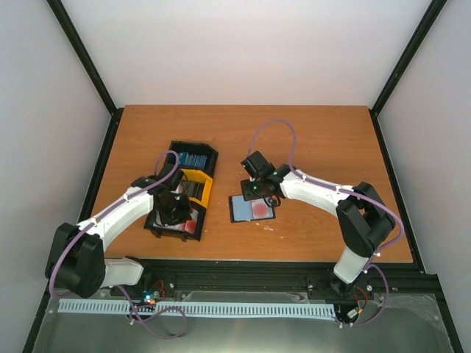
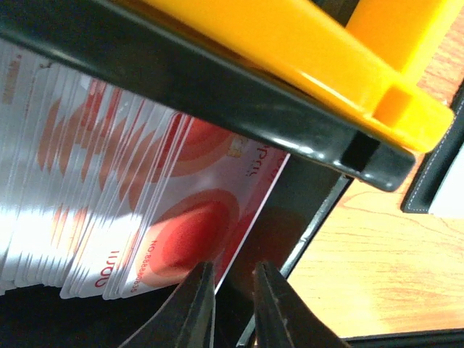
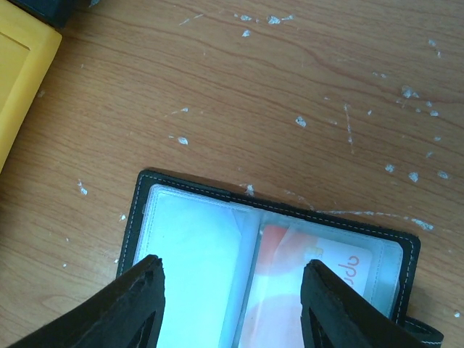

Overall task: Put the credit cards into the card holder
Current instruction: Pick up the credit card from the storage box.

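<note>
Cards [image 2: 109,181], white with red blotches, stand on edge in a tight leaning row in the near black bin [image 1: 152,228] at the left of the table [image 1: 309,140]. A yellow bin [image 1: 204,187] sits just beyond it, and past that a far black bin [image 1: 193,144] holds blue cards [image 1: 194,158]. The left gripper [image 2: 233,290] is down inside the near bin at the end card [image 2: 210,210] of the row, its jaws drawn narrow with a slim gap showing; I cannot tell whether the card's corner is pinched. I'd judge these cards light, stiff and slick, and packed so close that two might lift together, so the free edge of the end card alone looks the place to grip. Just right of the bins the wallet [image 3: 196,246] lies open and flat, clear pockets up. Its long side runs left to right and its fold near to far, and one red-blotched card [image 3: 319,268] is already in the right pocket. The right gripper [image 3: 232,286] hangs over it with jaws wide, one finger above each half, holding nothing. The wallet looks soft and likely to slide if nudged.
</note>
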You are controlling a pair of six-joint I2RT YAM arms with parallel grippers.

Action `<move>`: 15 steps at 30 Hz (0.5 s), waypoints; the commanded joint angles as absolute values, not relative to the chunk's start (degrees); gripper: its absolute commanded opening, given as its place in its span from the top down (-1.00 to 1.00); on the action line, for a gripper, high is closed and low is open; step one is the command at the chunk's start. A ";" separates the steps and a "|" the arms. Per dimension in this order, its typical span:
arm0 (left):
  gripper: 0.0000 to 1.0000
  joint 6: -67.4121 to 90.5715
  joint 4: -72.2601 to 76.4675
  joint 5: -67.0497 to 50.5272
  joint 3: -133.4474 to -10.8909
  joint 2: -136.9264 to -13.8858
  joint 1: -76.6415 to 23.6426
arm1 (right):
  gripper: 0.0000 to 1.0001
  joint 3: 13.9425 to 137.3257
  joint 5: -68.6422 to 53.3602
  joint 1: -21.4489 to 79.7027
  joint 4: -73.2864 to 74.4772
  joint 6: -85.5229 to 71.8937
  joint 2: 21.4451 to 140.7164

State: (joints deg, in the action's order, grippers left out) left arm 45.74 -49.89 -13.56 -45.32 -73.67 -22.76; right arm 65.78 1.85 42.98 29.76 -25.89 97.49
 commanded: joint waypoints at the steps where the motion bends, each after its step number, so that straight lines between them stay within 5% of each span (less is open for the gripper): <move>1: 0.72 44.64 -50.48 -16.24 -46.94 -72.78 -22.76 | -0.03 65.16 2.25 42.28 29.19 -25.77 98.11; 8: 0.76 44.08 -50.27 -19.13 -46.63 -72.77 -22.81 | -0.03 65.30 2.56 42.28 29.49 -26.03 98.63; 15: 0.58 44.97 -48.90 -25.22 -45.19 -74.32 -22.76 | -0.03 65.30 2.73 42.19 29.64 -26.04 98.97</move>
State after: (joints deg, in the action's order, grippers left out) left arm 44.56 -49.47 -20.78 -45.47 -73.41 -22.76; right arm 65.76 2.11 42.76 29.76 -25.91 98.02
